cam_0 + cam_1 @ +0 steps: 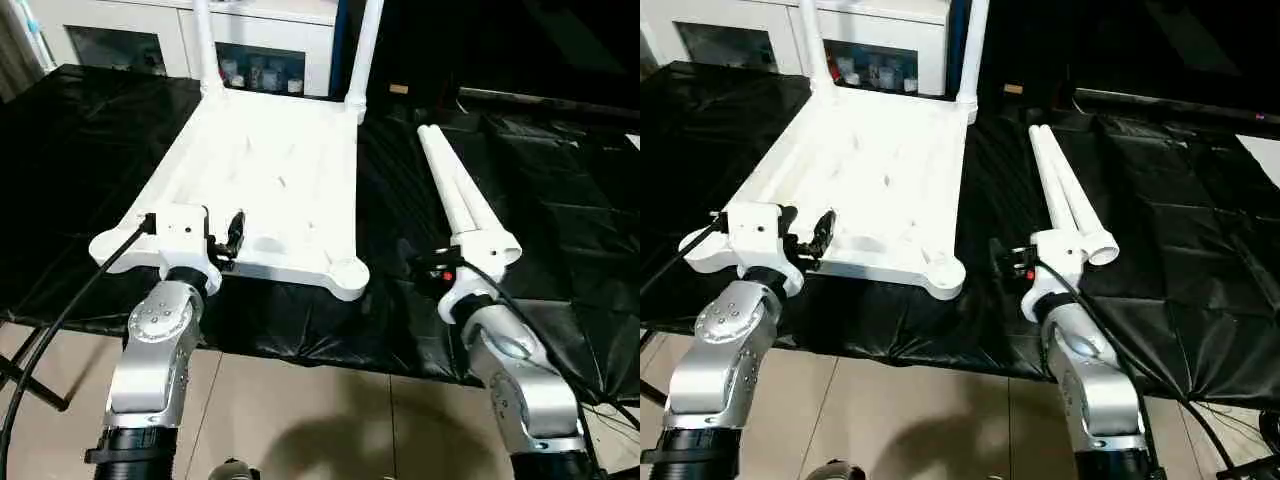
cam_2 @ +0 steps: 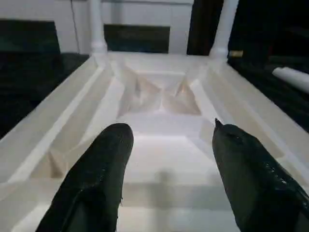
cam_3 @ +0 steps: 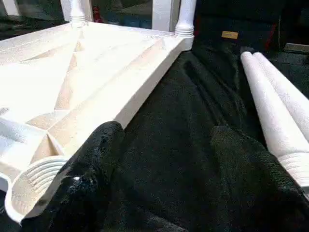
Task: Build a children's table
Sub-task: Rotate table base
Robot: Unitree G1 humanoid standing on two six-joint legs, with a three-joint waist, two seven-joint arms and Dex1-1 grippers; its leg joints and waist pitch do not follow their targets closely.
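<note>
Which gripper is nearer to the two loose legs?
Right. The right gripper hangs over the black cloth just beside the loose legs; the left gripper is over the tabletop, across from them.

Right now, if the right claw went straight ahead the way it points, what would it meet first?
Probably nothing solid soon. The right claw, open, points along the black cloth, between the table top and the two loose legs. Depth is unclear, so the cloth itself might come first.
</note>
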